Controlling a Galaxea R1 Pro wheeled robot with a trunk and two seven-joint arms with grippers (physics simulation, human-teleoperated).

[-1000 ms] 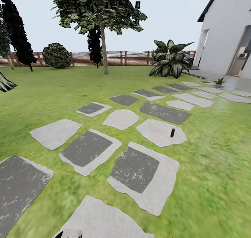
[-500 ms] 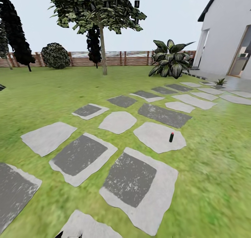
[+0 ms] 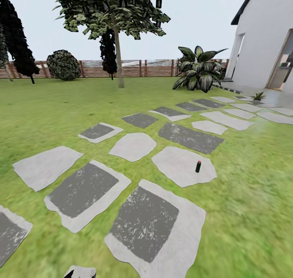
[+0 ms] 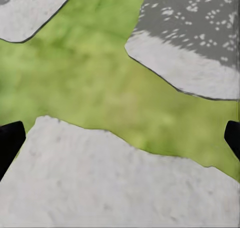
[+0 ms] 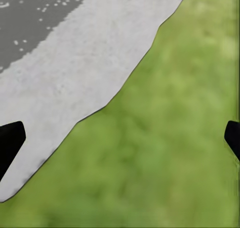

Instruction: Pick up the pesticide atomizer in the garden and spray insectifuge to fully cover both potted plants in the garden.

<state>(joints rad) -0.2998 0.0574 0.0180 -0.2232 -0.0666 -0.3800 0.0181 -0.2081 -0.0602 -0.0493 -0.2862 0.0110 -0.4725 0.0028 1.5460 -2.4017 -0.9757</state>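
Across the whole head view spreads the green lawn [image 3: 61, 107] of the garden, crossed by a path of grey irregular stepping stones [image 3: 83, 190] that runs toward a white-walled house [image 3: 264, 37] at the right. Along the far edge stands a brown horizontal-slat wooden fence [image 3: 134, 68]. Before the fence rises a tall leafy tree with a thin pale trunk [image 3: 118, 41], with a round dark ivy-like shrub [image 3: 63, 65] to its left and a big dark striped-leaf bush [image 3: 199, 74] to its right, near the house corner. Close to the house, on the pale paving, sits one small potted plant, a low rosette of pointed green leaves in a little grey pot [image 3: 257, 96]. Much nearer, upright on a light grey stone, stands a small dark cylinder with a red top [image 3: 198, 166], apparently the pesticide atomizer, though it is too small to make out in detail. It is well apart from the potted plant.

The left gripper [image 4: 120, 138] hangs over pale stone and grass with its black fingertips [image 4: 9, 140] spread wide and nothing between them. The right gripper [image 5: 120, 138] is likewise spread wide and empty, above the edge of a stone and the grass.
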